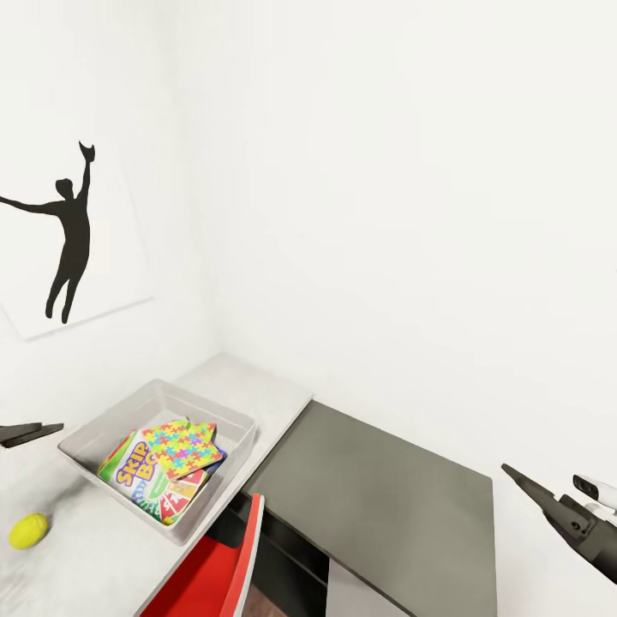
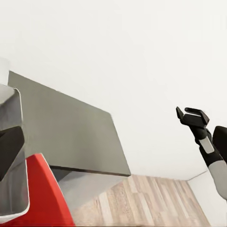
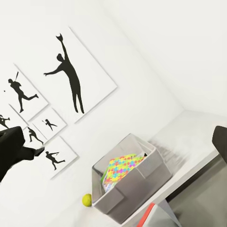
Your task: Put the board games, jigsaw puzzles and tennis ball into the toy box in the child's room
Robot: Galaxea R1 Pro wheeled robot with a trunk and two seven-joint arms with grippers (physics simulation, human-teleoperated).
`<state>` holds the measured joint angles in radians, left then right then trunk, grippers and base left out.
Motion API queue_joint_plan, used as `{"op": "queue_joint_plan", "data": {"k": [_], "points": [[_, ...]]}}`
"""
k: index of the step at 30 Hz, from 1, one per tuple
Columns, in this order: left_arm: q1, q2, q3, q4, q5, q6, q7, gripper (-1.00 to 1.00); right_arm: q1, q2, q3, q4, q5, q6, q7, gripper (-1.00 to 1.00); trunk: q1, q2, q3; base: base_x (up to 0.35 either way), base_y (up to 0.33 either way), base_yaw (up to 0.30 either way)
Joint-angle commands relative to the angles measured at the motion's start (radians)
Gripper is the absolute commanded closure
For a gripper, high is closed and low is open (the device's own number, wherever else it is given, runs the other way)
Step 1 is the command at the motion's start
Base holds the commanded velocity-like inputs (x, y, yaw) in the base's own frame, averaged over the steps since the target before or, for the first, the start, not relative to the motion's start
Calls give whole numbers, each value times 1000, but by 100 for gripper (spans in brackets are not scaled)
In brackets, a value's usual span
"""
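Table (image 1: 257,386) top was pale grey, faintly shiny, set in a corner of plain white walls w/ a black silhouette print (image 1: 68,248) on the left one. Beside it you had the lower dark olive-grey cabinet (image 1: 386,506); a red chair (image 1: 218,570) edge sat in front. Toy box (image 1: 94,428): grey, rectangular, low straight walls, resting on the table. Inside lay the SKIP-BO box (image 1: 137,476), flat, w/ a multicolour jigsaw puzzle (image 1: 182,447) box on top. Tennis ball (image 1: 28,530), small, yellow-green, sat on the table just beside the box, apart from it. Your left gripper (image 1: 26,433) hovered near the box's far-left wall, right gripper (image 2: 192,116) well off over the cabinet side; can't tell how far either was open, nothing seen in them.
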<state>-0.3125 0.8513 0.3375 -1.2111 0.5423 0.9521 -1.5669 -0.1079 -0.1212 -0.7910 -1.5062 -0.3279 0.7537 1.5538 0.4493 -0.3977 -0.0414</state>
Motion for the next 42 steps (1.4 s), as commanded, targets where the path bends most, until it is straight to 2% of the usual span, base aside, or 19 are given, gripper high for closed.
{"op": "queue_joint_plan", "data": {"k": [1,3,7,8,20,21,27,30,35,42], "points": [[-1,11,-1,8,-8,5,-4,-100,-1,0,-1,0,0,10,3,-100,1,-2,-2,0,0,0],[-1,35,0,36,-40,-16,-4,-100,-1,0,-1,0,0,10,3,-100,1,-2,-2,0,0,0],[-1,53,1,78,-98,-55,-4,-100,-1,0,-1,0,0,11,3,-100,1,-2,-2,0,0,0],[-2,58,1,96,-128,-75,-4,-100,-1,0,-1,-1,0,12,3,-100,1,-2,-2,0,0,0],[-2,63,-3,179,-288,-170,-4,-100,-1,-5,-8,-2,0,18,3,-100,1,-2,-2,0,0,0],[-2,63,-3,195,-315,-185,-4,-100,-1,-5,-12,-2,0,18,3,-100,1,-2,-2,0,0,0],[-2,60,-3,249,-396,-241,-4,-100,-1,-6,-20,-2,0,20,3,-100,1,-2,-4,0,0,0],[-2,56,-2,300,-456,-292,-4,-100,-1,-7,-22,-2,0,21,3,-100,1,-2,-5,0,0,0],[-2,53,0,338,-490,-336,25,-100,-1,-7,-23,-2,0,21,3,-100,1,-2,-9,0,0,0],[-2,46,-6,356,-506,-359,165,-100,-1,-8,-24,-2,0,21,3,-100,1,-2,-15,0,0,0]]}}
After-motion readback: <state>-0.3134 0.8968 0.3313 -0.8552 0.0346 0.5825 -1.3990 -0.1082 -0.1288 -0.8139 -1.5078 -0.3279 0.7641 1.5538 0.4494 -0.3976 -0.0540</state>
